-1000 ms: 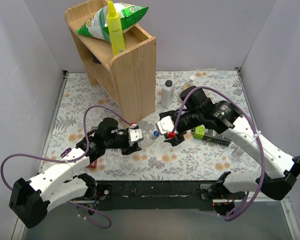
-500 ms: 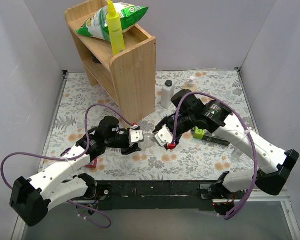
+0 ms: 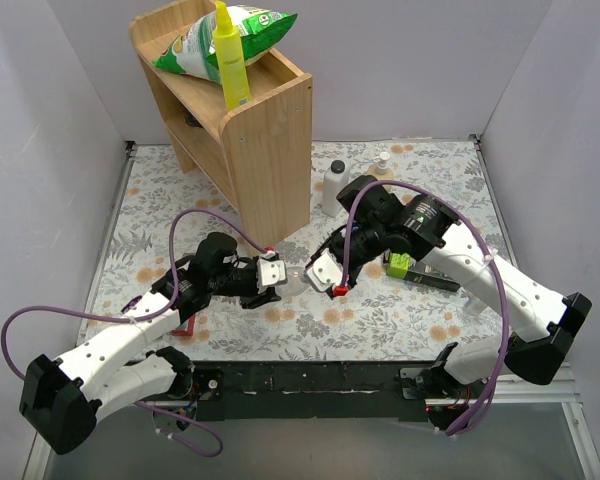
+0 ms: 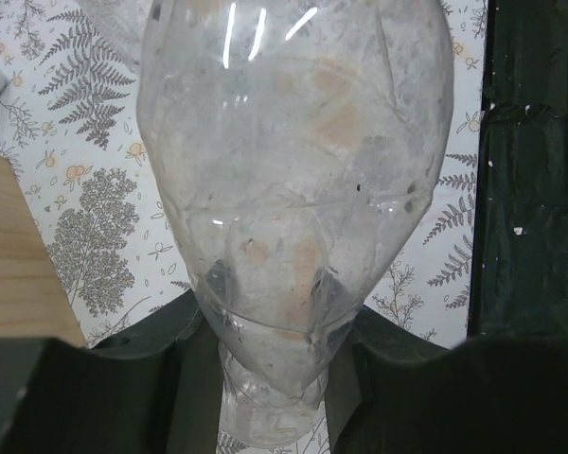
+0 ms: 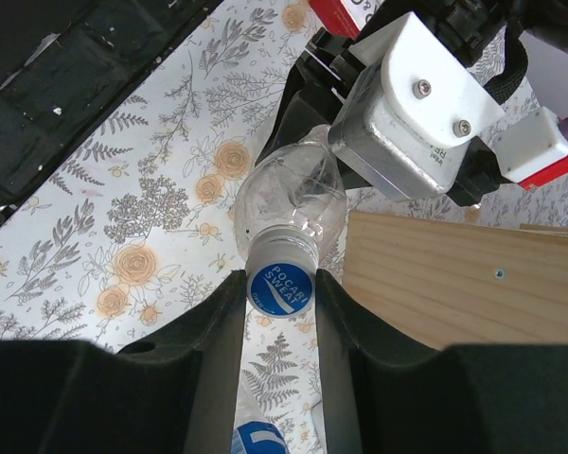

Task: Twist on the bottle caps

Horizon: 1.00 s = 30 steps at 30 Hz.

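Note:
My left gripper is shut on a plain clear bottle, holding it by its lower body, tilted neck-up above the table. In the top view this bottle points right from the left gripper toward the right gripper. A blue cap sits on the bottle neck. My right gripper is closing on that cap, one finger on each side. A second clear bottle with a blue label lies on the table below the right gripper, mostly cut off.
A wooden shelf stands at the back left, carrying a snack bag and a yellow bottle. An opaque white bottle stands behind the right arm. A green object lies under the right arm.
My right gripper has moved left and down to the bottle's neck and is closing on the blue cap. The left gripper has kept the bottle nearly still.

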Available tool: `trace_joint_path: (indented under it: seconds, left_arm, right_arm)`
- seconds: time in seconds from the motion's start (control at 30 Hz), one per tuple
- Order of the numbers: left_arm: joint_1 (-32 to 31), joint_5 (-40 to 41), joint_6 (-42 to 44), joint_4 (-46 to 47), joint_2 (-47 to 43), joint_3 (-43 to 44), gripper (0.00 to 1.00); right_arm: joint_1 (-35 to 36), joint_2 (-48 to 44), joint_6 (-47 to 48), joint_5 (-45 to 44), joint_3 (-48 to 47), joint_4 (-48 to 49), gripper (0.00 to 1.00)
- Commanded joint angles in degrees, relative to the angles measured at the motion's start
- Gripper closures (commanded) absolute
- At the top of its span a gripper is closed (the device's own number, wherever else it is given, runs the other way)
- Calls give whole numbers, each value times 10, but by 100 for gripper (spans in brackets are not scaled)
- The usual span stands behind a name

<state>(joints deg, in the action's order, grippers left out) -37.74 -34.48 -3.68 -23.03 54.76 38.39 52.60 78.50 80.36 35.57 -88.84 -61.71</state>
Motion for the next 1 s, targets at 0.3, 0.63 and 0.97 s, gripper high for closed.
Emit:
trace_joint_path:
  seconds: [0.3, 0.63, 0.97]
  left_arm:
    - [-1, -5, 14, 51, -18, 10, 100]
    - [-1, 1, 20, 53, -20, 6, 100]
    - [-1, 7, 16, 52, -19, 5, 100]
  right_arm:
    - [3, 10, -14, -6, -15, 7, 58]
    - [4, 12, -33, -11, -16, 20, 55]
    - [6, 14, -56, -17, -26, 30, 67]
